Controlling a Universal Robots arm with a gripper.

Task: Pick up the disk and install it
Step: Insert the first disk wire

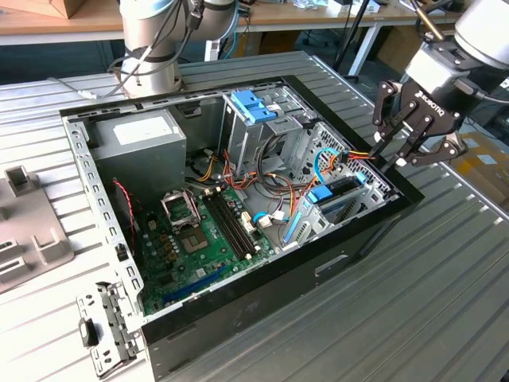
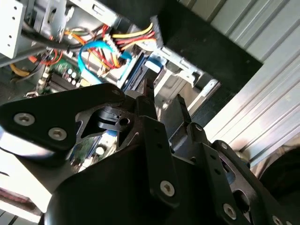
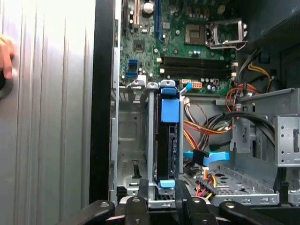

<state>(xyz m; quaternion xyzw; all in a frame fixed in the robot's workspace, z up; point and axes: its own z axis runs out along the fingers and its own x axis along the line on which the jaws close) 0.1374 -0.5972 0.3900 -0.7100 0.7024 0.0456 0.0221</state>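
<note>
**Open case [image 1: 262, 278] lying on its side on a ribbed table [image 1: 445, 263], arm at the exterior view's right.** The side panel is off, so the bay [image 3: 126, 140] opens upward toward the arm.

The disk [image 1: 343, 191] stands on edge in that bay, right of centre in the exterior frame and in the corner of the case nearest the gripper [image 1: 387, 157]. Its blue rails lie against the bay's metal walls. It stands this way probably because the bay takes it edge-first, and it looks seated or nearly so.

The gripper hangs just above this corner, partly open and holding nothing. Its fingers [image 3: 143, 190] line up to either side of the disk's thin edge, which is the way such a slab has to be grasped.

The exterior view gives the gripper's height over the rim, and the motherboard [image 1: 199, 239] toward the case's middle. The first wrist view looks along the disk's [image 3: 168, 140] edge. It shows the cables [image 3: 201, 126] running just beside the disk, and a person's hand [image 3: 4, 51] on the table outside the case. Whether the connectors are mated cannot be told.
</note>
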